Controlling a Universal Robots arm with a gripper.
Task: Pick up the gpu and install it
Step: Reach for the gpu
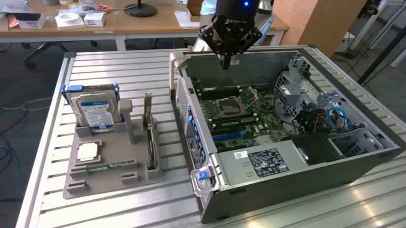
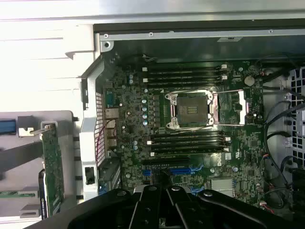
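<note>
The gpu (image 1: 150,137) stands on its long edge in a slot of the grey holder tray (image 1: 114,183), its pale bracket strip pointing up at the far end. In the wrist view the gpu (image 2: 51,167) shows as a green board beside the case wall. My gripper (image 1: 226,61) hangs above the far end of the open computer case (image 1: 279,161), well away from the gpu, with its dark fingers drawn together and nothing between them. In the wrist view the gripper (image 2: 162,193) points down at the motherboard (image 2: 190,138), over the blue expansion slots (image 2: 181,170).
The tray also holds a silver hard drive (image 1: 95,111), a square processor chip (image 1: 87,151) and a narrow green memory stick (image 1: 111,166). The case lies open on a slatted metal table (image 1: 120,71). Cables and a drive cage (image 1: 330,118) crowd the exterior view's right side.
</note>
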